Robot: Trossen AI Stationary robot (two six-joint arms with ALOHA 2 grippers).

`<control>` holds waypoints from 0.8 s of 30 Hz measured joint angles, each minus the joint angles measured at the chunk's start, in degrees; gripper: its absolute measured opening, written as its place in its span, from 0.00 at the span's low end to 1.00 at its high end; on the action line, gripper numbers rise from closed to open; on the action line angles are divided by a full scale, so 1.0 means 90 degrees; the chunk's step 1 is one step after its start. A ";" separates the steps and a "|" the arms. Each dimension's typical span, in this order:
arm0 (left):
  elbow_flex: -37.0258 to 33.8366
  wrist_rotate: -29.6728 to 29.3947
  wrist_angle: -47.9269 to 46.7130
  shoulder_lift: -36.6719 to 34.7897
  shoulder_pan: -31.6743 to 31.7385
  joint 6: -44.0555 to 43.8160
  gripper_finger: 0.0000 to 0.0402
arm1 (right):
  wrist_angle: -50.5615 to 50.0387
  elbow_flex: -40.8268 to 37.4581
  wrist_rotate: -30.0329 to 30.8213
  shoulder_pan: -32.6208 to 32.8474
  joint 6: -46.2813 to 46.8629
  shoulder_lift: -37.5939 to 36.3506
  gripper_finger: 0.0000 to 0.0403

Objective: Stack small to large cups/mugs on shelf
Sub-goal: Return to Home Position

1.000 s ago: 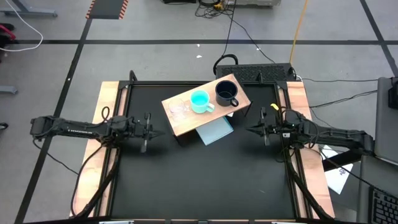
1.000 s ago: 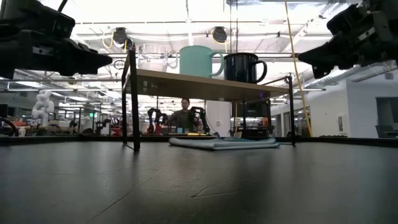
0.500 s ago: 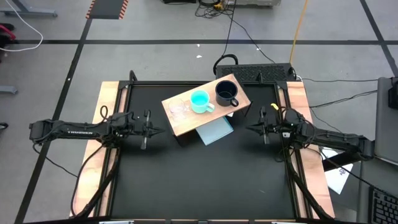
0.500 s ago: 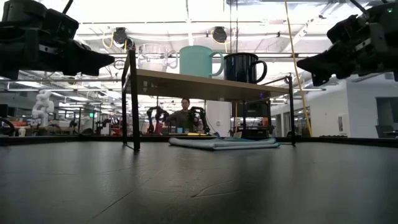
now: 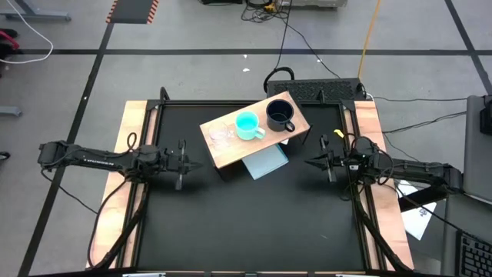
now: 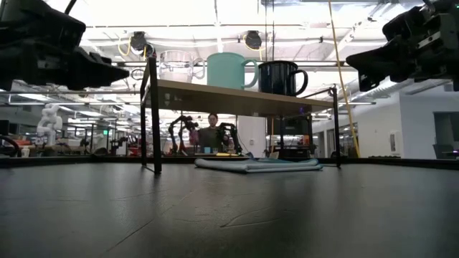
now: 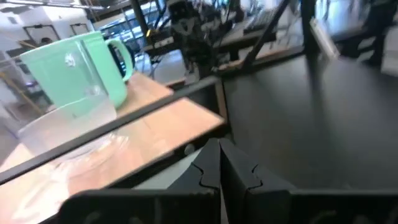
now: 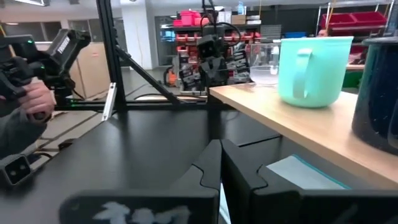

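The light wooden shelf [image 5: 256,131] stands at the table's far middle on a dark frame. On it, in a row, stand a small clear glass cup [image 5: 221,135], a turquoise mug [image 5: 247,125] and a black mug [image 5: 280,115], each on its base. They also show in the low view: glass cup [image 6: 176,66], turquoise mug [image 6: 228,70], black mug [image 6: 280,77]. My left gripper [image 5: 201,162] is shut and empty, left of the shelf. My right gripper [image 5: 307,162] is shut and empty, right of the shelf. Both hover above the table.
A pale blue-grey flat sheet [image 5: 267,163] lies on the table under the shelf's near edge. The black table top [image 5: 254,223] spreads toward the near side. Wooden side rails [image 5: 115,200] flank it. A person shows in the room beyond [image 6: 212,132].
Both arms have shifted only slightly, staying shut and above the table beside the shelf. The cups and the shelf have not moved.
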 joint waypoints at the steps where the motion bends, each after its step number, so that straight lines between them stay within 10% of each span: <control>1: 0.0000 -0.0153 -0.0077 -0.0002 -0.0080 0.0123 0.00 | 0.0000 0.0000 0.0010 0.0020 -0.0053 -0.0002 0.00; 24: 0.0000 -0.0389 -0.0371 0.0000 -0.0199 -0.0682 0.01 | 0.0107 -0.0007 0.0022 0.0027 -0.0065 -0.0002 0.00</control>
